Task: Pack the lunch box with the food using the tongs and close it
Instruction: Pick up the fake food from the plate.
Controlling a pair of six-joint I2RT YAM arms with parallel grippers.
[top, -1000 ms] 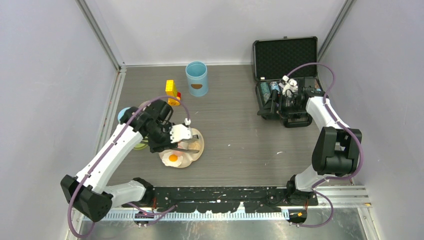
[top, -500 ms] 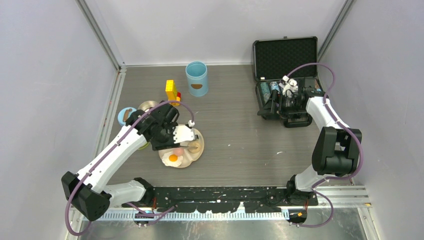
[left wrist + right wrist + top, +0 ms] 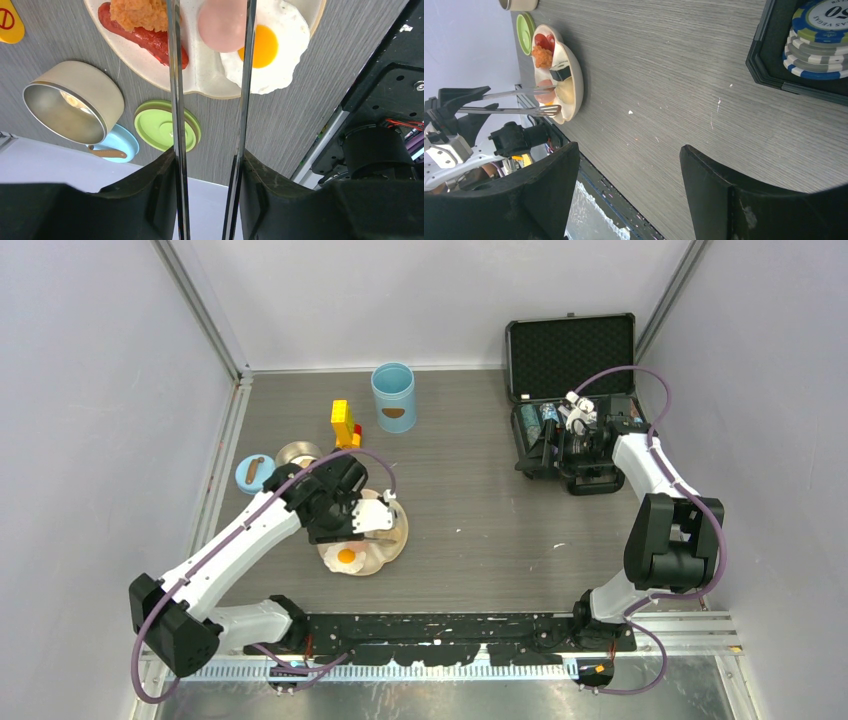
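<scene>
The grey wood-grain table (image 3: 480, 510) carries an open black case (image 3: 570, 355) at the far right. The right gripper (image 3: 629, 165) hangs over it with its fingers spread wide and nothing between them. Inside the case is a stack of poker chips (image 3: 819, 45), the top one marked "50".

The light-blue lunch box (image 3: 393, 398) stands open at the far middle, a brown emblem (image 3: 395, 412) on its side. The cream plate (image 3: 202, 75) lies well nearer, left of centre. Beside the plate are the steel bowl (image 3: 72, 102), the green lid (image 3: 160, 125) and the blue lid (image 3: 117, 145).

The left gripper (image 3: 206, 160) clamps the tongs (image 3: 175, 115) over the plate. The tong arms stand apart with the pink egg (image 3: 220, 22) between them. The fried egg (image 3: 272, 50), sausage (image 3: 150, 40) and nugget (image 3: 140, 12) also lie on the plate. A yellow piece (image 3: 9, 22) bears a red no-entry sign.
</scene>
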